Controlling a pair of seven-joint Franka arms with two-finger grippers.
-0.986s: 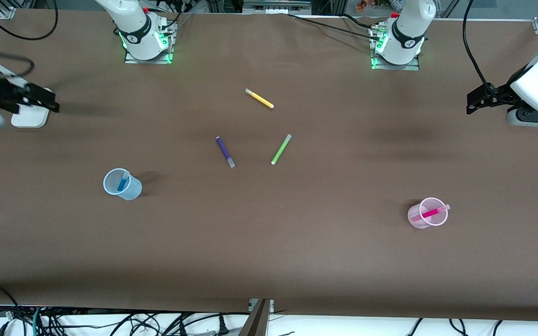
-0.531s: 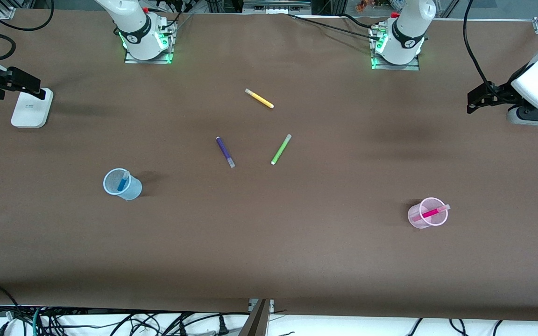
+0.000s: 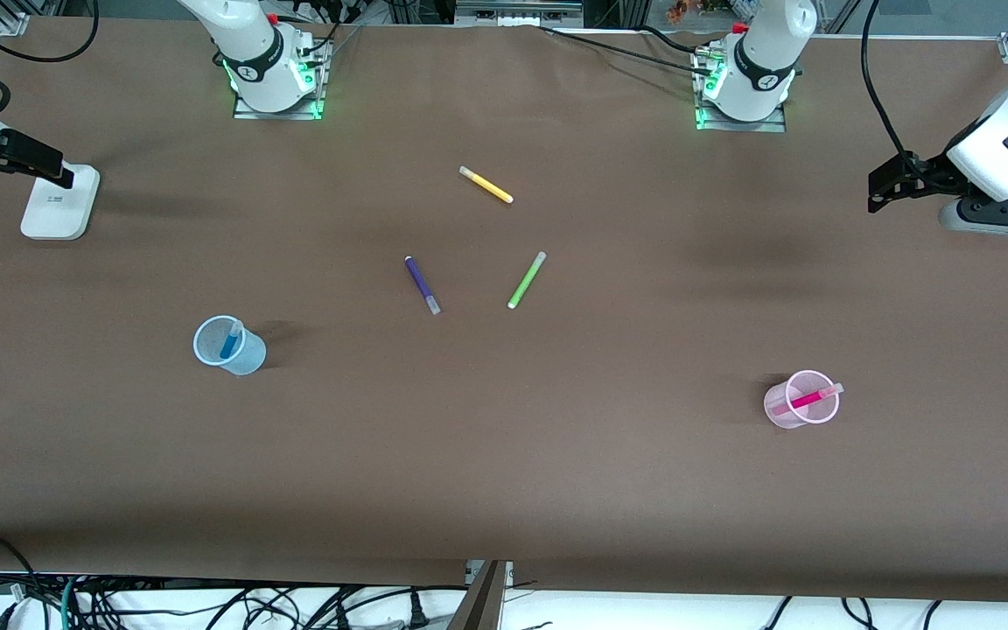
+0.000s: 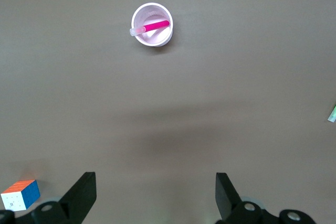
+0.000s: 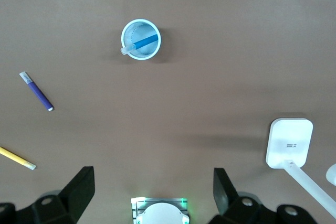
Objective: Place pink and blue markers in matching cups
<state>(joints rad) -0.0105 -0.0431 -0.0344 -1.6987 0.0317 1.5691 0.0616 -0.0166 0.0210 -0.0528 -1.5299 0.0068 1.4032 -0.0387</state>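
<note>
While both end effectors, left (image 3: 877, 191) and right (image 3: 66, 177), are hovering spread apart at opposite tabletop (image 3: 556, 472) edges, bare surface is lying between them and the cups.

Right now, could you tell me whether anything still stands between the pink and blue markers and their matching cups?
Nothing visible does. The pink marker already leans in the pink cup and the blue marker in the blue cup.
</note>
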